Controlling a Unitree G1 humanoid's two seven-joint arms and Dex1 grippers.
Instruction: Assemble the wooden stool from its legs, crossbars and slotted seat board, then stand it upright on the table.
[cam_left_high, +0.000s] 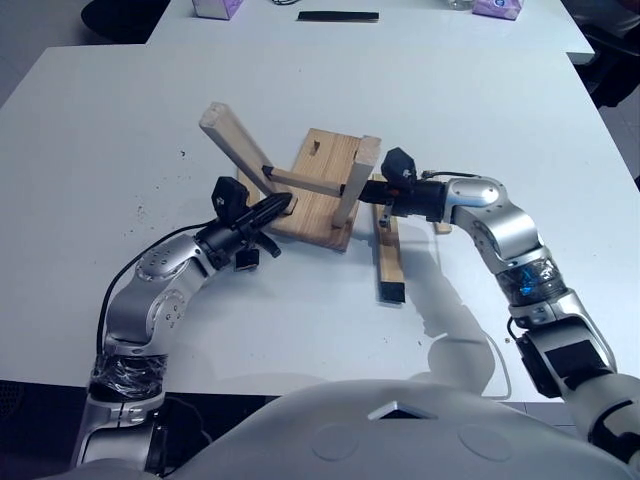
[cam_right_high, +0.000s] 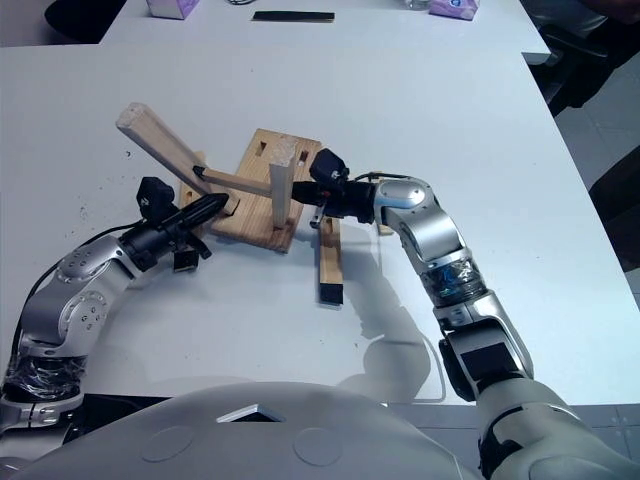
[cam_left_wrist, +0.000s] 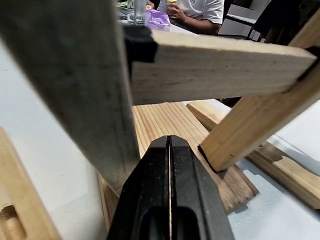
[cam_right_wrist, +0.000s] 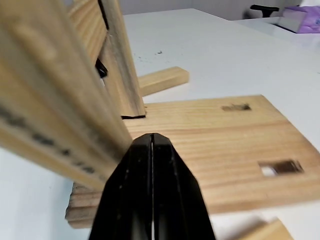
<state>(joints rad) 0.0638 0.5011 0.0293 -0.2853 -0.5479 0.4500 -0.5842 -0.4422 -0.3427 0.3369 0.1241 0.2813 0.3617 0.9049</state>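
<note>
Two joined legs (cam_left_high: 238, 145) on seat board (cam_left_high: 315, 215)

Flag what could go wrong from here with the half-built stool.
1. The leg-and-crossbar frame stands up from the seat board. The left gripper and right gripper sit beside it with jaws shut, not clamping it, so it could topple or pop out of its slots.
2. Nothing pins the seat board, so a push may slide it.
3. The loose leg lies close to the right gripper and might get knocked.
</note>
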